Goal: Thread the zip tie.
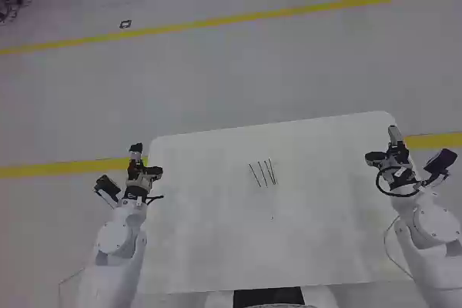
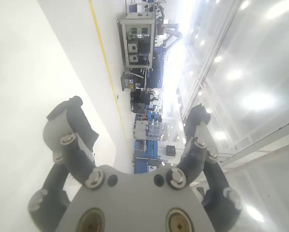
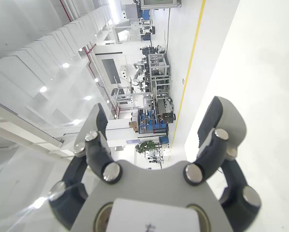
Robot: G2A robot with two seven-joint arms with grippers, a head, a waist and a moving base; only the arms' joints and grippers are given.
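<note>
The zip ties point(image 1: 263, 173), a few thin dark strips side by side, lie near the middle of the worktop point(image 1: 208, 239), slightly toward its far edge. They look light, springy and slick, so one is probably best pinched near its tail, with the head held by the other gripper. The left gripper point(image 2: 134, 112) at the left edge and the right gripper point(image 3: 156, 112) by the far right corner are both spread and empty. A white label point(image 3: 154, 216) on the right gripper's base is cut off and unreadable.
</note>
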